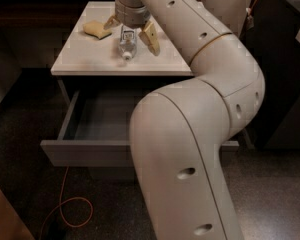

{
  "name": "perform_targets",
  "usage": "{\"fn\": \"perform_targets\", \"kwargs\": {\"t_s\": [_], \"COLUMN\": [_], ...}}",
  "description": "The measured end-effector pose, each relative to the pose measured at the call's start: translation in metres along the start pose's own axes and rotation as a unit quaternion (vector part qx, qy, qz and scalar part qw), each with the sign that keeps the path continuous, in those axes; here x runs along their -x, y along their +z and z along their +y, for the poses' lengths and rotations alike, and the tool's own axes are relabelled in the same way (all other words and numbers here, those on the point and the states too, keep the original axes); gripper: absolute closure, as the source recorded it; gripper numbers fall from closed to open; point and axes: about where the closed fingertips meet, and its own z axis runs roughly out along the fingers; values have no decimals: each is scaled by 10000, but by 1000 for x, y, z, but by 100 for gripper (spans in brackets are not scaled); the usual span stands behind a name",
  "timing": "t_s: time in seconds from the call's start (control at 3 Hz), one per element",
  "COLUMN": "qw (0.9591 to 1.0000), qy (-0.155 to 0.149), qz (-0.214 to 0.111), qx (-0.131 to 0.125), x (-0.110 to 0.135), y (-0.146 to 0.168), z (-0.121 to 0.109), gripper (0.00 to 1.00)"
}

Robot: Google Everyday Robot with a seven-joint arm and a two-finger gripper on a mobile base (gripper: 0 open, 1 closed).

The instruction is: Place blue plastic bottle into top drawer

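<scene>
The blue plastic bottle (126, 45) lies on the white cabinet top (85, 59), its white cap pointing toward the front edge. My gripper (131, 34) is directly over it, open, with one yellow-tipped finger (151, 37) to the bottle's right and the other at its left. The bottle lies between the fingers and rests on the top. The top drawer (85, 153) is pulled out below, and its dark grey interior shows. My arm hides the drawer's right part.
A yellow sponge (96, 29) lies on the cabinet top, left of the gripper. An orange cable (65, 211) loops on the dark floor at the lower left. A dark cabinet (290, 69) stands to the right.
</scene>
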Motion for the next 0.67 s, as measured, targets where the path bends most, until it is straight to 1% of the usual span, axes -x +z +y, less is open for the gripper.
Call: {"fn": "perform_targets", "kwargs": {"t_s": [0.33, 0.67], "qw": [9950, 9857], "qy": [-985, -1673], "qz": [181, 135], "qx": [-36, -159], "x": [-14, -19], "y": [3, 17], "z": [-10, -18], "gripper": [0, 0]}}
